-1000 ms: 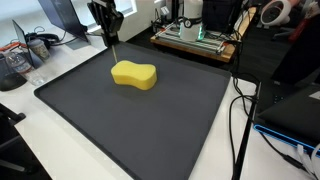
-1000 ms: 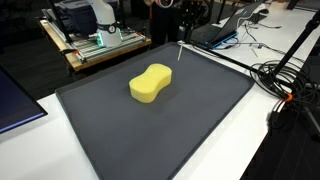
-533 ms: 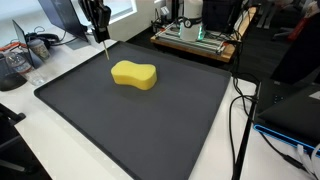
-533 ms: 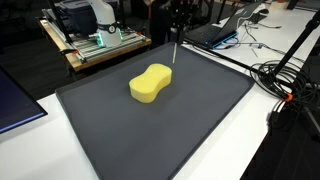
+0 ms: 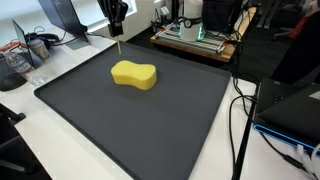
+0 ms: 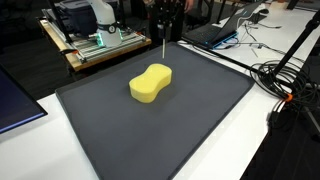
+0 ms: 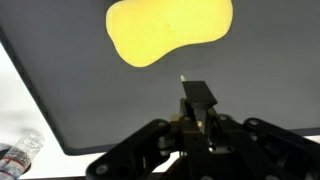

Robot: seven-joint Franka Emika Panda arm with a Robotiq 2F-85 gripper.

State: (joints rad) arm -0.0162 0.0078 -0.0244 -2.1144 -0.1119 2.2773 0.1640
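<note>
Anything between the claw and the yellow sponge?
Just bare black mat. In the wrist view the thin rod gripped by the claw stops short of the yellow sponge, and nothing else lies in that gap.

Black tool [image 7: 197, 105], matte angular housing, dark linkages

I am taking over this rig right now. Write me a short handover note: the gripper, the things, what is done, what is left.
Gripper: shut on a thin stick that points down.
Yellow sponge: lies flat on the dark mat, and nothing touches it.
The stick's tip is beside the sponge and apart from it. It hangs above the mat.
Done: the stick is gripped.
Left: the sponge is not yet touched.
</note>
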